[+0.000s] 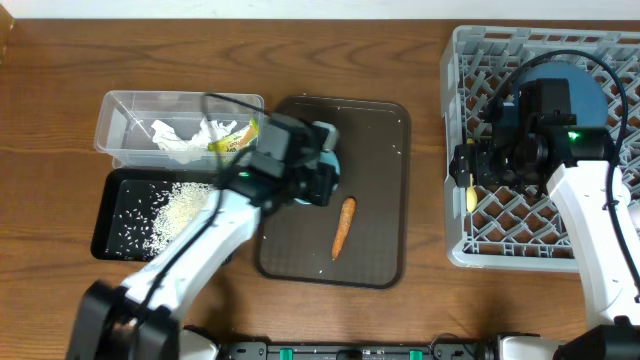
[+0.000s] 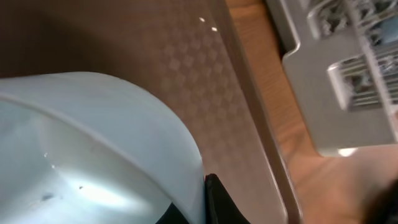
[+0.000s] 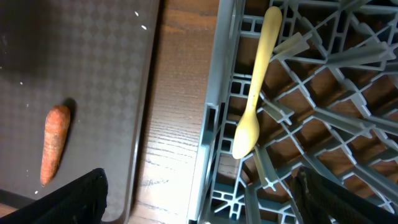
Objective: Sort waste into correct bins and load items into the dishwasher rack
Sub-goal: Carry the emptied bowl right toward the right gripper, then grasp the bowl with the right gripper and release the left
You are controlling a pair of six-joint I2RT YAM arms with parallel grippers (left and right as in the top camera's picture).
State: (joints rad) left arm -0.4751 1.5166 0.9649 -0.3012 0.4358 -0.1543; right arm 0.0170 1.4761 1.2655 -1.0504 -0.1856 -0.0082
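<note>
Gripping, left arm: the left gripper [image 1: 325,172] had its jaws closed on the wall of the light blue cup [image 1: 331,158], over the brown serving tray [image 1: 385,200].
Left wrist view only: the cup's rim filled the lower left of the frame, with one dark finger [image 2: 216,198] against its edge; a few white specks lay on the tray's patterned surface.
Right arm: the right gripper [image 1: 478,165] hung over the left edge of the dishwasher rack [image 1: 480,50], jaws wide, holding nothing.
Right wrist view: the pale yellow spoon [image 3: 256,81] lay across the lattice, apart from both fingers.
Rack contents: the dark blue plate [image 1: 575,85] was partly hidden by the arm.
Waste: the carrot [image 1: 343,228] lay on the brown serving tray; paper scraps [image 1: 185,142] and the yellow-green wrapper [image 1: 230,138] sat in the clear tub [image 1: 120,112]; rice [image 1: 185,205] lay in the black tray [image 1: 100,220].
Surface: a wooden bench [image 1: 300,50].
</note>
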